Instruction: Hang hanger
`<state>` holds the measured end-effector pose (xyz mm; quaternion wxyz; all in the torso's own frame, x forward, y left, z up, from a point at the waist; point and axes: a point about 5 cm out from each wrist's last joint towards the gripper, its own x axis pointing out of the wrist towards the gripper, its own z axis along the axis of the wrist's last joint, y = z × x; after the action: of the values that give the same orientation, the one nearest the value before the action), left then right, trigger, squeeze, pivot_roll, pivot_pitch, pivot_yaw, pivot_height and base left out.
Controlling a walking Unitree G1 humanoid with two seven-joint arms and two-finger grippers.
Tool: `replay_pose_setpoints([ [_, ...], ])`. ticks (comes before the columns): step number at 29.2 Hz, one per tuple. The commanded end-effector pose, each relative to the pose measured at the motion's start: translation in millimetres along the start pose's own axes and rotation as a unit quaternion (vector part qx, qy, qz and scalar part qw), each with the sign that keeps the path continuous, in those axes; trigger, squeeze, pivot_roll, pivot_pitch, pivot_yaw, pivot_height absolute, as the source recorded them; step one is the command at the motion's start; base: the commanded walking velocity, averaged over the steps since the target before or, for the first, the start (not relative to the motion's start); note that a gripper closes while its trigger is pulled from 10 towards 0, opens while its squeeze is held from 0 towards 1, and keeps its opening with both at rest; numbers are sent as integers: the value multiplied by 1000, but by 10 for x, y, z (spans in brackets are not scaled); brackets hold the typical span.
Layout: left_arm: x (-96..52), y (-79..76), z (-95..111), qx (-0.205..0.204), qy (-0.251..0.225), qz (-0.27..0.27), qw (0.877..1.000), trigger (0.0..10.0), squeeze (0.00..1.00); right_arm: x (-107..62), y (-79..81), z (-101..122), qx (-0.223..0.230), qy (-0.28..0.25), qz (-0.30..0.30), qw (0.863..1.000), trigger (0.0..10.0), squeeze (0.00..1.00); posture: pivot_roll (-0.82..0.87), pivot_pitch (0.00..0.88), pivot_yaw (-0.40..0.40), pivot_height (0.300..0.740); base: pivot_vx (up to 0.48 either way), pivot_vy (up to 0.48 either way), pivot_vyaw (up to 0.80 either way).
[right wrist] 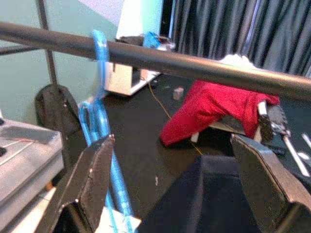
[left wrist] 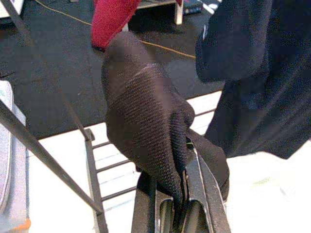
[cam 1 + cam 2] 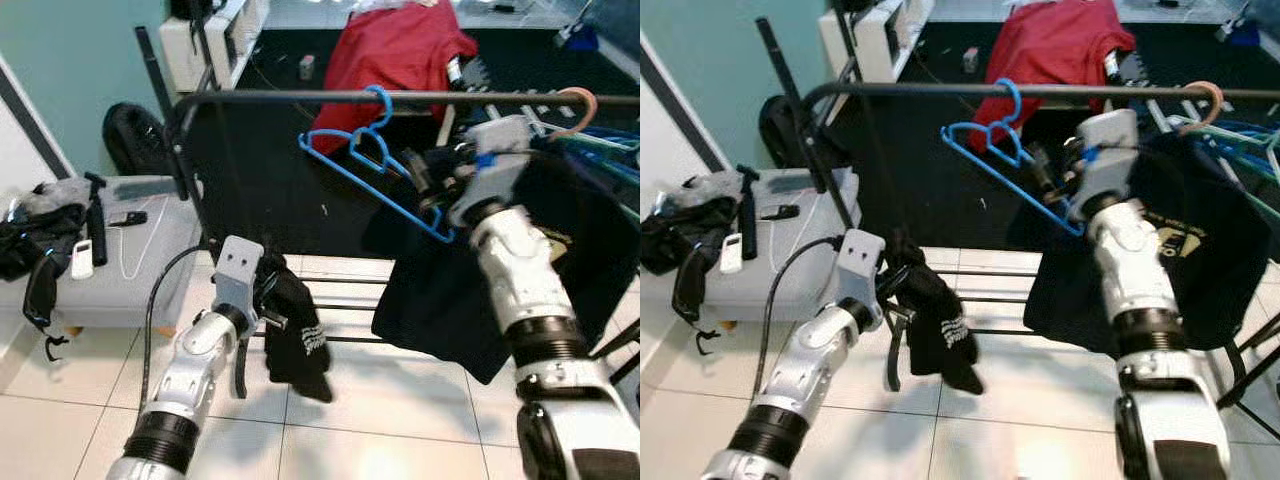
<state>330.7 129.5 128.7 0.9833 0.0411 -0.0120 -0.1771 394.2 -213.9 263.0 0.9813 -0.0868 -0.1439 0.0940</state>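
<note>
- A thin blue plastic hanger (image 3: 375,150) was hooked over the round black metal rail (image 3: 300,97), near its middle.
- The right gripper (image 1: 175,179) was held just below the rail, fingers spread apart.
- The left gripper (image 2: 177,213) was clamped on a knitted black cloth (image 2: 146,121) bearing unreadable white print.
- A red garment (image 3: 400,50) lay behind.

— What surrounds the claw?
— White floor tiles (image 3: 400,420) below, a black carpet (image 3: 290,190) beyond, a teal wall (image 3: 70,60) past a grey bench (image 3: 130,270), and dark curtains (image 1: 218,24) behind a white cabinet (image 3: 215,40).
</note>
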Motion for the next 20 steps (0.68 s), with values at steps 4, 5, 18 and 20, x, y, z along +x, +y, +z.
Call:
replay_pose_setpoints([
  [4,-70,62,79,39,-1,-3,999,10000,0,83,-126,19,23,29,0,999,10000,1000,-40,238,24,740,0,0,0],
  [5,-85,56,110,46,-2,-8,999,10000,0,107,-168,49,25,36,-1,999,10000,1000,-35,252,23,740,0,0,0],
  [18,-162,73,386,48,-47,-4,998,10000,0,210,-211,282,29,22,41,999,10000,1000,-23,307,0,740,0,0,0],
  [20,-187,65,433,45,-55,-4,997,10000,0,238,-198,346,28,12,52,998,10000,1000,-23,321,-12,740,0,0,0],
])
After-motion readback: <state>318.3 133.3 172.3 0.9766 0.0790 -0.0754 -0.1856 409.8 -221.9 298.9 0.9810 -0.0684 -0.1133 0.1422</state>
